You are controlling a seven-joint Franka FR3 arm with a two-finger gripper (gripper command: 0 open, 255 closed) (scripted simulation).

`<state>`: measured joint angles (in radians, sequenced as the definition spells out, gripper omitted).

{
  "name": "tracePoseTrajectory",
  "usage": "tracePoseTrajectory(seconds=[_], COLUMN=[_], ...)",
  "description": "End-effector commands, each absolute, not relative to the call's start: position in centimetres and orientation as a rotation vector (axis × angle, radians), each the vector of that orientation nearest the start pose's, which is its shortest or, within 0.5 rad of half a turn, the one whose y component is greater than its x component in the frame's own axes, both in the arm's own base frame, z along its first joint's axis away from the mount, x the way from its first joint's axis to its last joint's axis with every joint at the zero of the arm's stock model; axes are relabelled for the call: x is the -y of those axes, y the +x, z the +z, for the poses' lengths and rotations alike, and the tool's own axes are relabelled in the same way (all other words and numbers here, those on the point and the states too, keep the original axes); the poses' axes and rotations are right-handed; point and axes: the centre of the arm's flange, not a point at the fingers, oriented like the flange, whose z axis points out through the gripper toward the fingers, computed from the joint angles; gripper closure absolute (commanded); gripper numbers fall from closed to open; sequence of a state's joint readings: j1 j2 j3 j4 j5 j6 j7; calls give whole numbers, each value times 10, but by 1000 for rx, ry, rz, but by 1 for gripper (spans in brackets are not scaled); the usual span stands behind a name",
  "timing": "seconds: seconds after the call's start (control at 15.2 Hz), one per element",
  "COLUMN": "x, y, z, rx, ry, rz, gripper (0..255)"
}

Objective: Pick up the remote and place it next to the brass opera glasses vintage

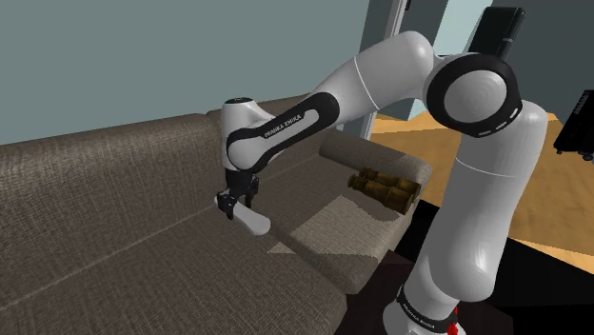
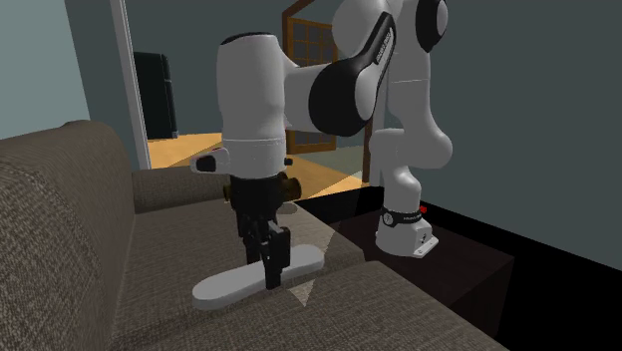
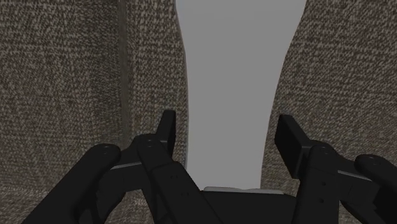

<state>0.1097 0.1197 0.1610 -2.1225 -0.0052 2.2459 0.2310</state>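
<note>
black end effector (image 3: 228, 130) spread open, fingers (image 3: 167, 130) straddling pale grey remote (image 2: 224, 287) on woven sofa seat (image 2: 100, 259)

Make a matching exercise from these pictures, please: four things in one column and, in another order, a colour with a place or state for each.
Things:
1. remote
2. opera glasses
3. pincer
4. sofa

Descriptions:
A. black, open around the remote
B. woven brown fabric
C. pale grey, flat on the seat
D. golden brown, at the sofa's end

Pairs: 1-C, 2-D, 3-A, 4-B
</note>
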Motion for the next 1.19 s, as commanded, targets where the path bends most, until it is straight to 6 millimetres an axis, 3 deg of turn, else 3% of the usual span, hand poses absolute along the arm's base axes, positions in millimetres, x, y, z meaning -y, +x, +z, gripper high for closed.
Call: tracePoseTrajectory(seconds=[0.0, 0.46, 1.12], x=[-149, -149, -42], y=[540, 539, 462], z=[368, 403, 403], rx=[65, 65, 65], ry=[-3125, -3125, -3125], rz=[-2, -2, -2], gripper=[255, 255, 255])
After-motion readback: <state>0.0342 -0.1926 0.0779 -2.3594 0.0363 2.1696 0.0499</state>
